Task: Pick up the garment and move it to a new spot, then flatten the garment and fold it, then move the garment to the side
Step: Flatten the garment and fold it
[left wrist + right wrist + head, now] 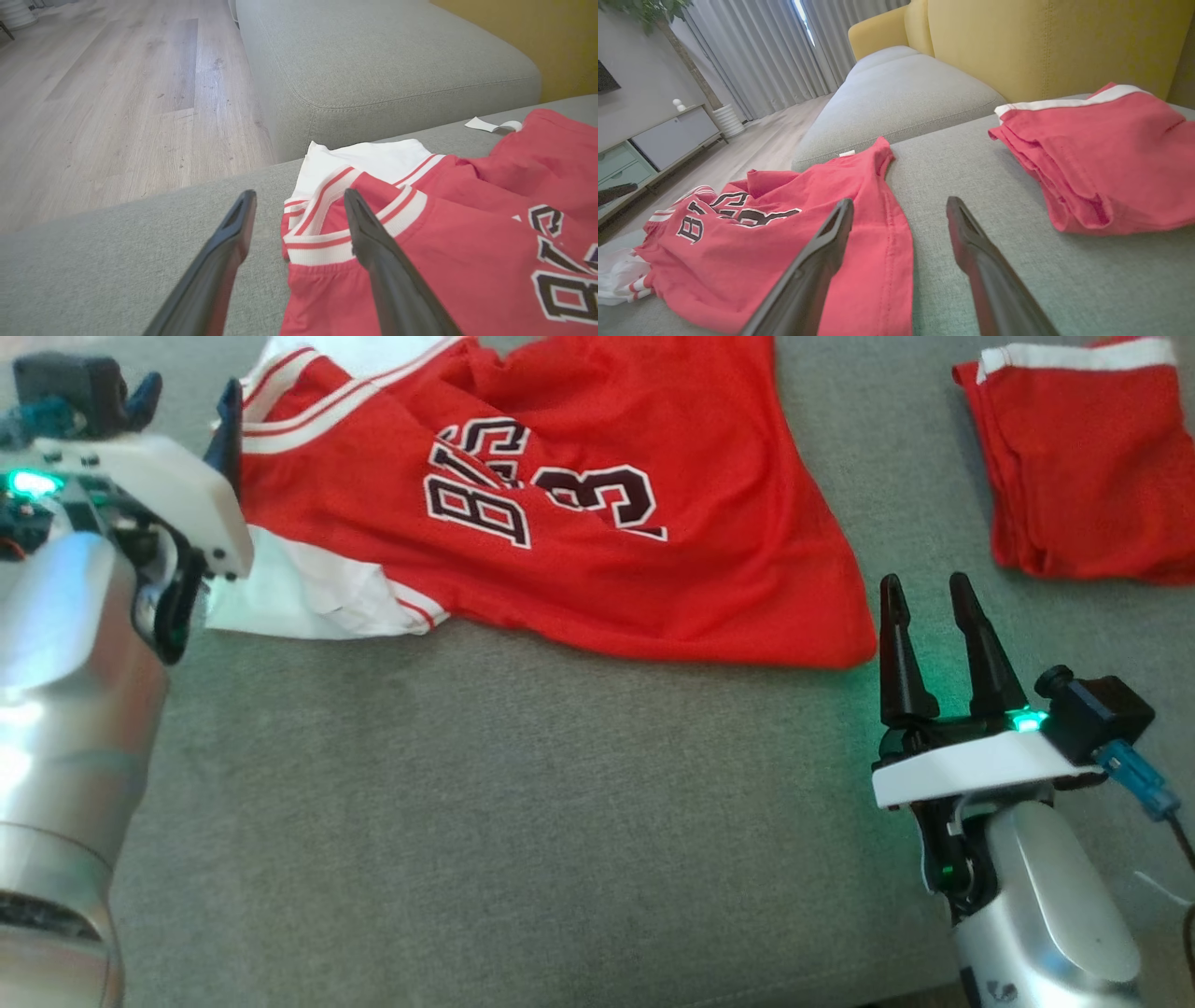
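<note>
Two grippers, both w/ jaws spread and nothing held. L gripper (299, 193) hangs over the jersey (653, 569) at its striped trim (322, 245). In the L wrist view one finger crosses the trim and the other sits over bare grey fabric; can't tell if either touches cloth. R gripper (926, 583) sits low over the couch seat (513, 784), fingertips just beside the jersey's lower-right corner but apart from it.

Surface: grey woven couch seat, wide and flat. A 2nd grey cushion (373, 60) adjoins it, w/ a yellow backrest (1041, 42) behind. Room: pale wood floor (117, 93), grey curtains (761, 51), low sideboard (668, 135) by the wall.

Jersey: red, lying rumpled across the seat's far-left part, not flat. Folds run through the body, so the black-and-white lettering and a "3" are bent. White-and-red striped trim runs along its openings, and a white layer (308, 597) pokes out under its left edge. The hem fans out toward the R gripper. Well apart, at the seat's far right, a 2nd red garment (1092, 467) w/ a white band lies folded up.
</note>
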